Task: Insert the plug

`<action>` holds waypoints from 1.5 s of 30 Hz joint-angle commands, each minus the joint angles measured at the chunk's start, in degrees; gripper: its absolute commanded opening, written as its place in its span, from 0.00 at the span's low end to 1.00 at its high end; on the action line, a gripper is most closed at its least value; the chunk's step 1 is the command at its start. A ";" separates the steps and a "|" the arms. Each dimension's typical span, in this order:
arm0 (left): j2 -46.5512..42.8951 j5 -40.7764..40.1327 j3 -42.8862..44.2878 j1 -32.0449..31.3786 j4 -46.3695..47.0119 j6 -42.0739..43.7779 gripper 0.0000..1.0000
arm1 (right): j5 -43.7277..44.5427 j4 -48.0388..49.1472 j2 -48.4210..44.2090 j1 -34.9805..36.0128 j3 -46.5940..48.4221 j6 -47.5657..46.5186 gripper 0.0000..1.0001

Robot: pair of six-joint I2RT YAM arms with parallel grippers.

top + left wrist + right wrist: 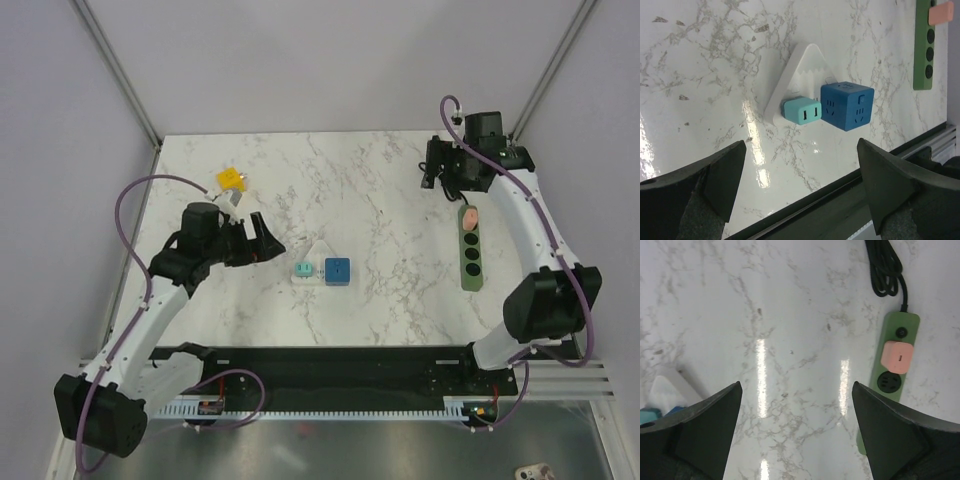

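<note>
Left arm: a swing to the right could knock the cluster in front of it; it reaches well above the surface (pixel 380 170) with the elbow bent; the left gripper (pixel 266 236) points right, jaws spread wide, nothing between them.
Yellow block (pixel 230 180): just beyond that wrist on the far side; apart from everything else.
Middle cluster: white triangular piece (pixel 807 65), teal adapter (pixel 801 111) and blue cube socket (pixel 847 106), packed together and touching; well apart from the strip.
Green power strip (pixel 471 262): lies near-to-far on the right; I judge it to be loose, so a nudge could slide it; black cable (pixel 885 270) bunched at its far end.
Pink plug (pixel 897 357): in the strip's farthest socket, next to the switch; it looks flush, but its depth cannot be told from above; if only half in, it could tilt or work loose.
Right arm: a careless pull-away could clip the plug or drag the strip; it arches from the near right up over the strip, wrist past the far end; the right gripper (pixel 796 390) has its jaws wide apart and empty, clear of the plug.
</note>
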 commanded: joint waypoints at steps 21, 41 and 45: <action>46.40 -8.87 39.10 15.70 -0.03 9.97 0.88 | -20.33 27.59 -36.83 4.29 -29.05 16.45 0.98; 69.27 -9.69 60.39 20.36 -3.64 22.27 1.00 | -20.95 30.58 -36.13 6.84 -30.99 15.83 0.98; 69.80 -15.94 61.19 20.54 -4.52 26.32 1.00 | -20.95 30.58 -35.77 6.84 -31.34 15.66 0.98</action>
